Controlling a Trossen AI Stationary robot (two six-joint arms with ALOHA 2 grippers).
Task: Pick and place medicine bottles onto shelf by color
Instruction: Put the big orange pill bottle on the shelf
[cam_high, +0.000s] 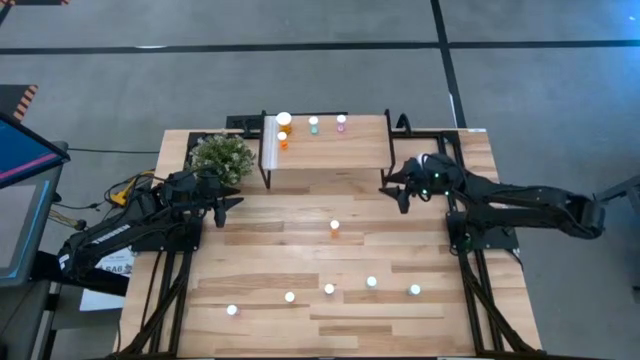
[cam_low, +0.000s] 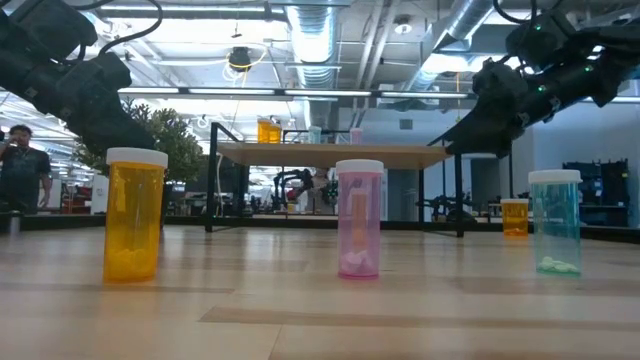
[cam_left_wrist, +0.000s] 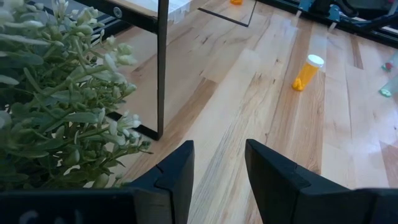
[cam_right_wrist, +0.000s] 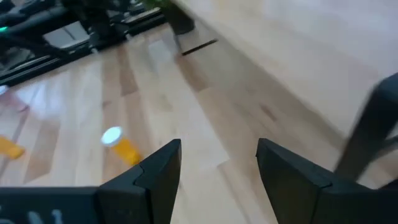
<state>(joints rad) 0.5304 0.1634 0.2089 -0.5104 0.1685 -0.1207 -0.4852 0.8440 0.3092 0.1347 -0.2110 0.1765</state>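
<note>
I see the shelf (cam_high: 325, 160), a light-wood platform on black legs, at the desk's far edge. Along its back stand a large white-capped orange bottle (cam_high: 284, 122), a small orange one (cam_high: 283, 141), a green one (cam_high: 313, 124) and a pink one (cam_high: 341, 121). One orange bottle (cam_high: 335, 228) stands mid-desk; five more (cam_high: 329, 289) stand scattered along the near edge.

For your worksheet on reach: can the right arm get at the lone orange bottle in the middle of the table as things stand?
Probably yes. The orange bottle stands alone on bare wood, and the right end effector, open and empty, hovers beside the shelf with nothing between them.
</note>
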